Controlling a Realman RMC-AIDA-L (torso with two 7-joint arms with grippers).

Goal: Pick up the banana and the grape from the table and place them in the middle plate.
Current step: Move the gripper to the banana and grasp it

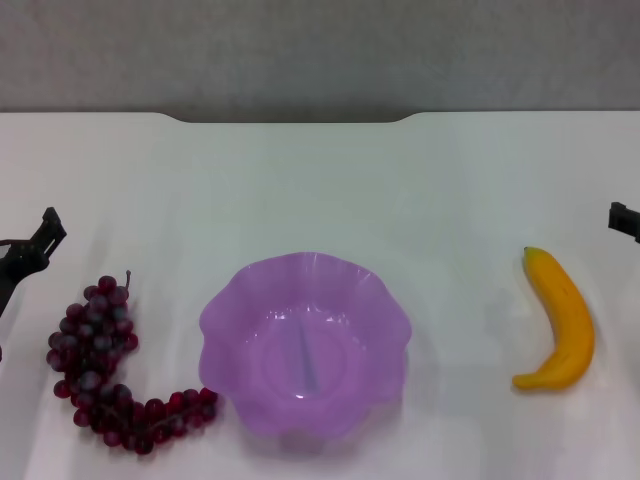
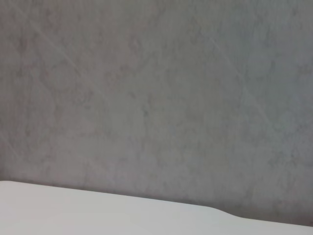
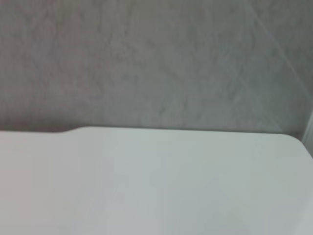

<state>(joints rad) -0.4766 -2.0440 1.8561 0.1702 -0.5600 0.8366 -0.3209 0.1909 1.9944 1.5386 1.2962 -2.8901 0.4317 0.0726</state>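
The purple scalloped middle plate sits empty at the front centre of the white table. The dark red-purple grape bunch lies on the table left of the plate, its lower end close to the rim. The yellow banana lies on the table to the plate's right. My left gripper shows at the left edge, just up-left of the grapes. My right gripper shows at the right edge, up-right of the banana. Neither holds anything. Both wrist views show only table and wall.
The table's far edge has a shallow notch with a grey wall behind it. The wrist views show the same table edge and wall.
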